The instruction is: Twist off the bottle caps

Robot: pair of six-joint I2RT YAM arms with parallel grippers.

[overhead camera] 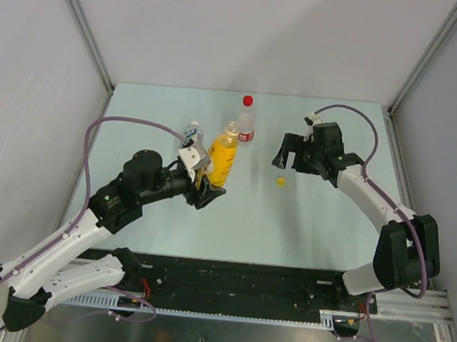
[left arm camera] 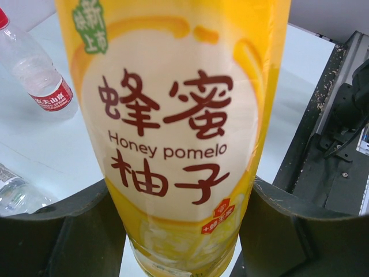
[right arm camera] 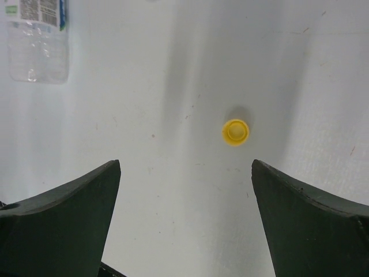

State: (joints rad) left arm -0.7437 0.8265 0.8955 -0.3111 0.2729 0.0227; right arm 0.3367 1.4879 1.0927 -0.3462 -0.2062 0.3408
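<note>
Under both my grippers: pale green table (overhead camera: 312, 218). Left gripper (overhead camera: 201, 181) is clamped on the yellow-orange bottle (overhead camera: 222, 158), low on its body. Red-label bottle (overhead camera: 247, 126) stands just beyond that grip, red cap (overhead camera: 247, 100) on. Blue-label bottle (overhead camera: 192, 132) sits just beside the left gripper, can't tell its pose. Right gripper (right arm camera: 184, 167) is spread wide, holding nothing. Yellow cap (right arm camera: 236, 131) lies on the table below it, ahead of the fingertips, touching neither.
</note>
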